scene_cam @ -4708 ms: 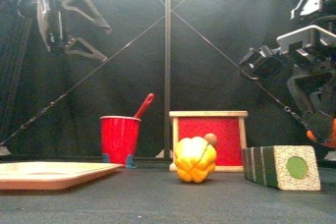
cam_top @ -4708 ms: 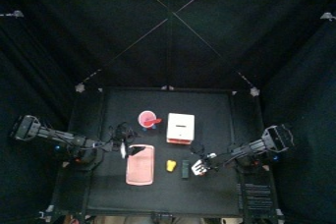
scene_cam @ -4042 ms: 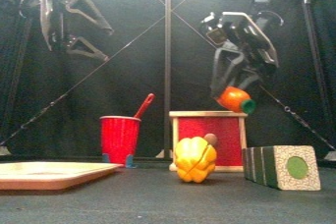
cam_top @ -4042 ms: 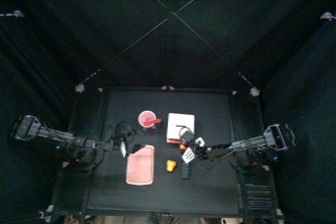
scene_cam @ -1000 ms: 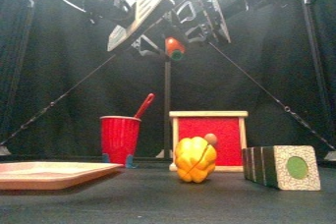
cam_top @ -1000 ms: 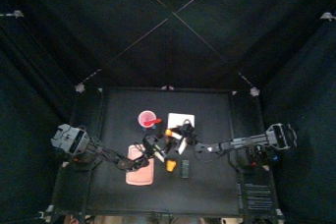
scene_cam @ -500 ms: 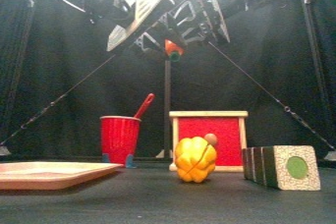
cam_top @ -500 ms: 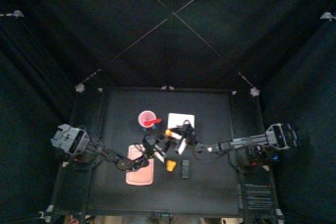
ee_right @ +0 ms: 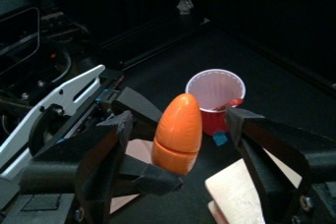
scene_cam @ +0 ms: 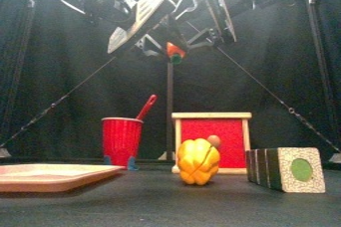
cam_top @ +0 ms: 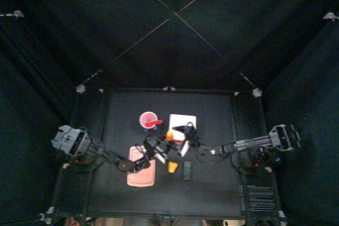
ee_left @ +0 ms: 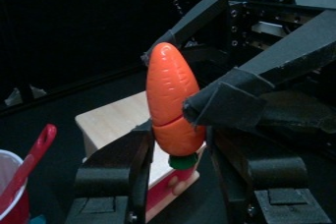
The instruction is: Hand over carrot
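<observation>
The carrot [ee_left: 175, 95] was high above the bench [cam_top: 212, 106], between the two arms that met over its middle. The right claw [ee_right: 168, 174] was open around the upper, pointed part, and the pointed tip stood upward, across this claw's reach. The left claw [ee_left: 178, 159] was around the lower part, its jaws at both sides of the carrot, and they held it. Both claws were equally near; the long axis ran upward between the left jaws.
</observation>
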